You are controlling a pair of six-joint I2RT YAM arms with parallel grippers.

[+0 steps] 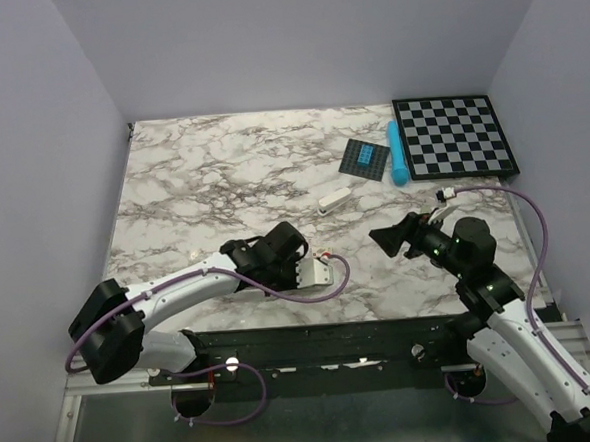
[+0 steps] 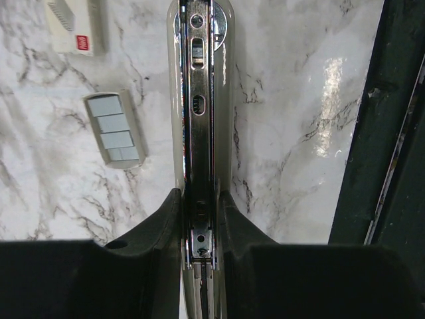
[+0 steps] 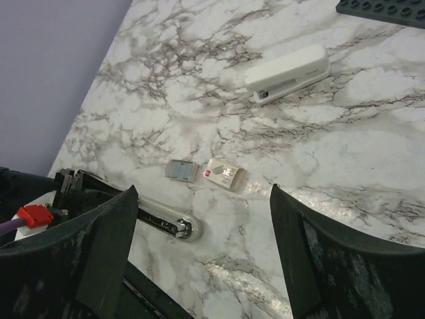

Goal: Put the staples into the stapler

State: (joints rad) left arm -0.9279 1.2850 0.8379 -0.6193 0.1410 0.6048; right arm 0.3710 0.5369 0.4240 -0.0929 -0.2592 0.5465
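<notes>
My left gripper [image 2: 199, 196] is shut on the stapler [image 2: 198, 100], whose shiny silver channel faces up inside a pale shell and points away from the wrist. Left of it on the marble lies the strip of grey staples [image 2: 114, 128] in a small tray, with the white cardboard box [image 2: 73, 26] just beyond. In the right wrist view the same staples [image 3: 182, 171] and box [image 3: 224, 175] lie side by side, past the stapler's rounded tip [image 3: 174, 224]. My right gripper [image 3: 202, 193] hangs open above the table, holding nothing, to the right of the left gripper [image 1: 313, 272].
A second, white stapler lies farther back, mid-table [image 1: 334, 199]. At the back right sit a dark tray with blue pieces [image 1: 364, 159], a blue cylinder [image 1: 397, 153] and a checkerboard [image 1: 455, 136]. The black front rail [image 2: 382, 166] runs close beside the held stapler.
</notes>
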